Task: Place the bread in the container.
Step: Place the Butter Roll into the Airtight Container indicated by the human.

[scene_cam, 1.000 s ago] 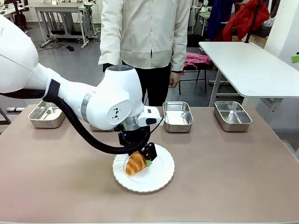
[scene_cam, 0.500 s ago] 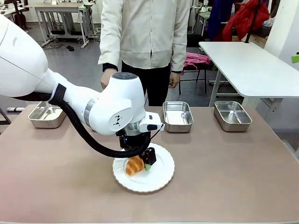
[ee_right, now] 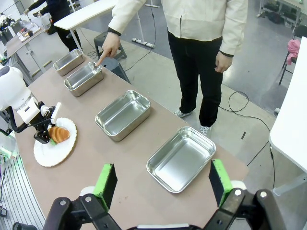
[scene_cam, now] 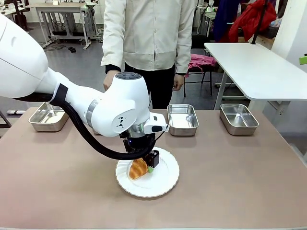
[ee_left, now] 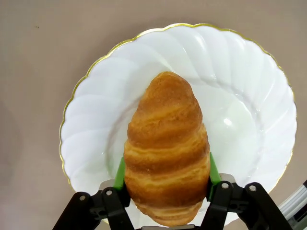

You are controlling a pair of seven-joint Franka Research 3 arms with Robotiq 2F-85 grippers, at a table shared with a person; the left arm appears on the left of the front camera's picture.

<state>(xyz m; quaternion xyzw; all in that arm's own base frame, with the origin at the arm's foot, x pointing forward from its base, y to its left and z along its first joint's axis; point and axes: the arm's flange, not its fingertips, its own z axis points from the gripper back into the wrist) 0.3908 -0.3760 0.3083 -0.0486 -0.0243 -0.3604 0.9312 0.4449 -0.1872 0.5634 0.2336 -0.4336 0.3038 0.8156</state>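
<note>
You have the bread (ee_left: pixel 165 139) pinched by the left gripper (ee_left: pixel 166 175) but lying on the white plate (ee_left: pixel 249 81), the right gripper (ee_right: pixel 163 183) stands spread, and lifting and carrying to the container (ee_right: pixel 82 79) are left to do

Plate, table and an onlooker across it
A scalloped, gold-rimmed white plate (scene_cam: pixel 165 181) is sitting mid-table toward the near edge of the brown table (scene_cam: pixel 240 182); a person in a cream jacket (scene_cam: pixel 151 33) is standing at its far edge, a white table (scene_cam: pixel 254 67) and red cloth (scene_cam: pixel 252 19) showing behind.
</note>
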